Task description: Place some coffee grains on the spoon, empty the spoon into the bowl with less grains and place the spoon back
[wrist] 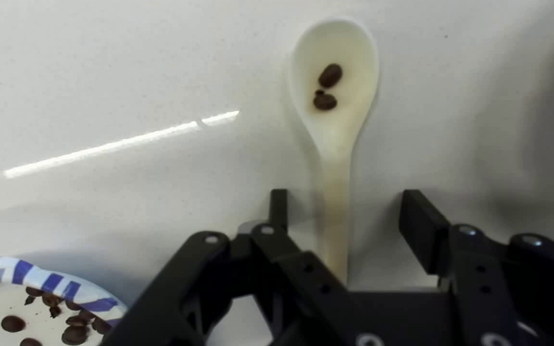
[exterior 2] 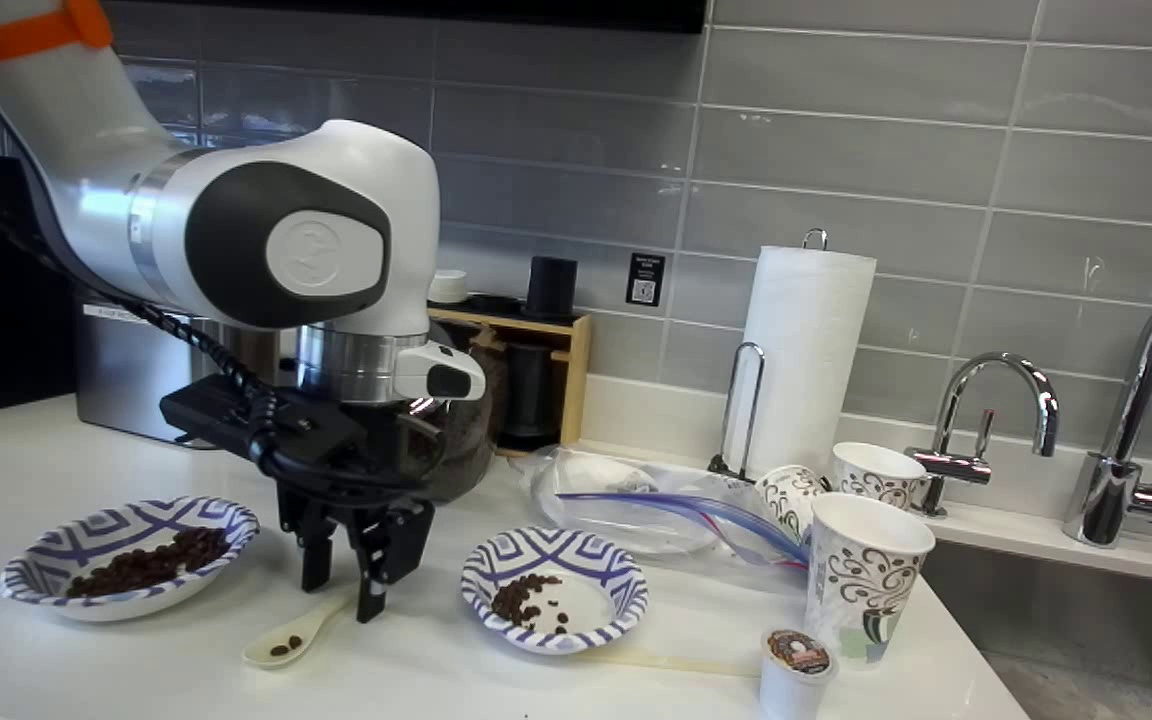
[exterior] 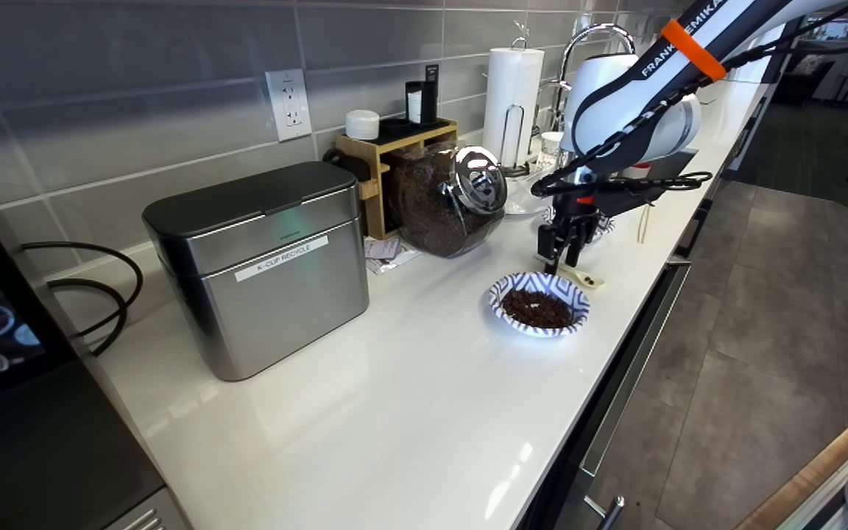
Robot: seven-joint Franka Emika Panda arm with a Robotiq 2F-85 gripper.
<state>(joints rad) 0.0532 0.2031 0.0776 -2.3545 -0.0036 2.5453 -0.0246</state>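
A cream spoon lies on the counter with two dark coffee grains and a small fragment in its scoop. My gripper is open, its fingers on either side of the spoon's handle with a gap at each side. In an exterior view the gripper reaches down close to the counter at the handle end. To its right there sits the bowl with less grains, patterned blue and white, a small heap of grains inside. It shows partly in the wrist view's lower left corner. The fuller bowl stands on the opposite side.
Paper cups, a coffee pod and a plastic bag stand or lie beyond the bowl with less grains. A steel bin and a glass jar are by the wall. The counter's front edge runs near the fuller bowl.
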